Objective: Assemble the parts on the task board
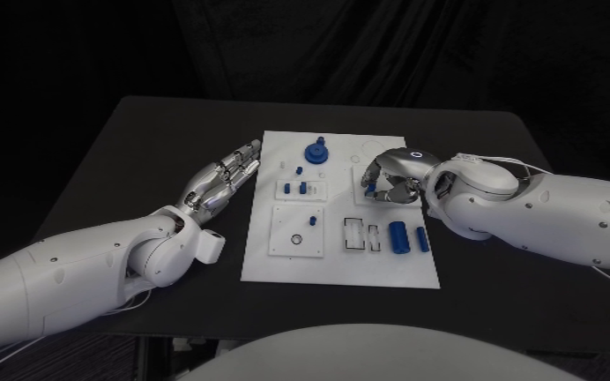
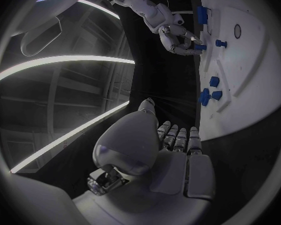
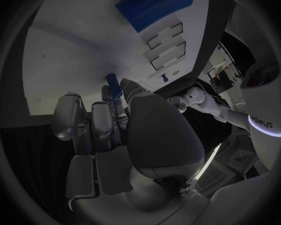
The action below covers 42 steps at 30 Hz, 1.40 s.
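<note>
One white board (image 1: 341, 271) lies in the middle of the black table (image 1: 127, 143), its long sides running away from the robot. On it I count one wide, flat blue wheel at the far end with a small blue peg behind it, three small blue pegs (image 1: 296, 187) grouped just nearer, and two blue cylinders (image 1: 397, 237) lying side by side near the right edge, next to two narrow empty slots (image 1: 353, 233). A square plate with a round hole (image 1: 295, 240) sits in the near left part.

The left hand (image 1: 224, 180) lies on the bare table just beside the board's left edge, fingers stretched out flat and close together, holding nothing. The left wrist view shows the same: straight fingers (image 2: 178, 137) pointing along the board's edge.

The right hand (image 1: 391, 178) is over the board's right side, fingers curled downward. In the right wrist view, a small blue part (image 3: 113, 85) is pinched at the fingertips (image 3: 106, 92), close above the white surface.

Open table remains beyond the far edge of the board and along the left side behind the left hand.
</note>
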Available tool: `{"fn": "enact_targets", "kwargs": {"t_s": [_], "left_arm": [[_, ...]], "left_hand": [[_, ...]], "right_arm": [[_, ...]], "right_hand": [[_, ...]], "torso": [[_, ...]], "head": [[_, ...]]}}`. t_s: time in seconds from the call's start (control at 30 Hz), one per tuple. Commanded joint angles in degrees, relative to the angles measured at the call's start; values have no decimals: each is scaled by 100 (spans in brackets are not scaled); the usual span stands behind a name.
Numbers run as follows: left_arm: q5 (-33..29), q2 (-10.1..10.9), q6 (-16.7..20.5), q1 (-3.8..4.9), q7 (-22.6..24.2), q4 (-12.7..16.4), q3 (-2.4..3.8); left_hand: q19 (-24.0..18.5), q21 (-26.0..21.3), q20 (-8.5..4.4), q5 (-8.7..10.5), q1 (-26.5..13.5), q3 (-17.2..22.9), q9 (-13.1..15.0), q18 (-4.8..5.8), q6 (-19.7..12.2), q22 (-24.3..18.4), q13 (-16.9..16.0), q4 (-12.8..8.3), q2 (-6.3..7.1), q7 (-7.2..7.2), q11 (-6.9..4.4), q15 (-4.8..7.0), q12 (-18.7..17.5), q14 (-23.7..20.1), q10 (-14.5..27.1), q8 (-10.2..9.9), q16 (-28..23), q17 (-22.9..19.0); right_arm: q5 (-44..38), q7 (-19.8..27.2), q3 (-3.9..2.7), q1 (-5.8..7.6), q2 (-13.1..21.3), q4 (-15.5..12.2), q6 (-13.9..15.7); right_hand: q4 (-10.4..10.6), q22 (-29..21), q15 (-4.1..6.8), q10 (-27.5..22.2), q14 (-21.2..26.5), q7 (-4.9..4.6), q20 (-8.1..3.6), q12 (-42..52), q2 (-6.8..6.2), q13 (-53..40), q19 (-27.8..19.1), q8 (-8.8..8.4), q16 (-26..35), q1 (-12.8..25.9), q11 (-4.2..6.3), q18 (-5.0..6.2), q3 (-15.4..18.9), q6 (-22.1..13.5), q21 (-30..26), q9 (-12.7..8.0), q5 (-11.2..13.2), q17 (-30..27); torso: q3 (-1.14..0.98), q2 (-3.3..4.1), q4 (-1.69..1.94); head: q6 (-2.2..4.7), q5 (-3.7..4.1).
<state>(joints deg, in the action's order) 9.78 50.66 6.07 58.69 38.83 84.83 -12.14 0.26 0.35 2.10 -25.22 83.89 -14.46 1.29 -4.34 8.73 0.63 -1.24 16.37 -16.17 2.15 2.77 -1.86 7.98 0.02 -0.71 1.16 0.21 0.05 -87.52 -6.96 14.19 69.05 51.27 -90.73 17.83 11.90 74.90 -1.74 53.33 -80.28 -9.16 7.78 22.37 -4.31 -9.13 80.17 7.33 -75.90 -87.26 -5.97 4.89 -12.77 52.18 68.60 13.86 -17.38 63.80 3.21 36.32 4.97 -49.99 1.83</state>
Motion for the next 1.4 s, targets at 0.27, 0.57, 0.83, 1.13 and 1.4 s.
{"fn": "enact_targets", "kwargs": {"t_s": [0.27, 0.57, 0.83, 1.13, 1.4], "left_arm": [[-21, -22, -199, -30, 555, 18, 5], [-20, -51, -240, -45, 536, 4, 5], [-20, -67, -273, -56, 527, -3, 5], [-20, -73, -292, -65, 525, -11, 6], [-20, -86, -320, -81, 518, -26, 6]], "left_hand": [[-10, -17, 99, -88, 140, 68, 9, -16, 60, 2, 1, -18, 7, 36, 73, -71, -15, -2, -8, 32, -21, -5], [-9, -16, 120, -116, 169, 79, 9, -24, 61, 4, 3, -27, 19, 53, 76, -83, -29, -2, -3, 32, -21, -5], [-8, -15, 158, -149, 210, 97, 8, -41, 56, 7, 5, -41, 28, 62, 84, -102, -41, -2, 5, 30, -21, -5], [-7, -14, 192, -176, 241, 113, 8, -55, 54, 8, 5, -52, 30, 61, 94, -121, -47, -2, 8, 29, -21, -5], [-6, -13, 222, -187, 258, 124, 8, -68, 53, 12, 6, -57, 29, 67, 101, -136, -52, -2, 10, 29, -21, -5]], "right_arm": [[-140, 47, -2, -15, 60, -36, 125], [-165, -70, -2, -15, 43, -8, -34], [-169, -82, -2, -16, 1, 41, -77], [-169, -60, -2, -28, -27, 78, -84], [-169, -64, -2, -37, -36, 86, -106]], "right_hand": [[41, 914, 14, 97, 18, 4, -24, -141, -139, 83, -2, 23, -4, 31, -13, -36, -70, 67, 5, 56, -165, -25], [95, 799, -6, -497, 253, 96, 9, -373, -254, 146, -254, -263, 211, 192, -98, 47, 25, -402, -424, -14, 201, -359], [40, 790, 11, -544, 281, 84, -5, -296, -210, 97, -278, -180, 230, 147, -80, 54, 29, -256, -467, 33, 191, -392], [-186, 772, 13, -484, 357, 123, -18, -70, -130, -13, -334, 51, 304, -77, -60, 68, -161, 58, -570, 218, -544, -504], [-274, 801, 6, -272, 302, 127, -18, 89, -111, -77, -279, 185, 246, -97, -32, 50, -255, 139, -461, 350, -661, -425]], "torso": [[3, 9, 5], [2, 5, -1], [3, 2, 2], [4, 3, 5], [5, 2, 10]], "head": [[-1, -17], [-1, -19], [-1, -9], [-1, -2], [-1, 8]]}}
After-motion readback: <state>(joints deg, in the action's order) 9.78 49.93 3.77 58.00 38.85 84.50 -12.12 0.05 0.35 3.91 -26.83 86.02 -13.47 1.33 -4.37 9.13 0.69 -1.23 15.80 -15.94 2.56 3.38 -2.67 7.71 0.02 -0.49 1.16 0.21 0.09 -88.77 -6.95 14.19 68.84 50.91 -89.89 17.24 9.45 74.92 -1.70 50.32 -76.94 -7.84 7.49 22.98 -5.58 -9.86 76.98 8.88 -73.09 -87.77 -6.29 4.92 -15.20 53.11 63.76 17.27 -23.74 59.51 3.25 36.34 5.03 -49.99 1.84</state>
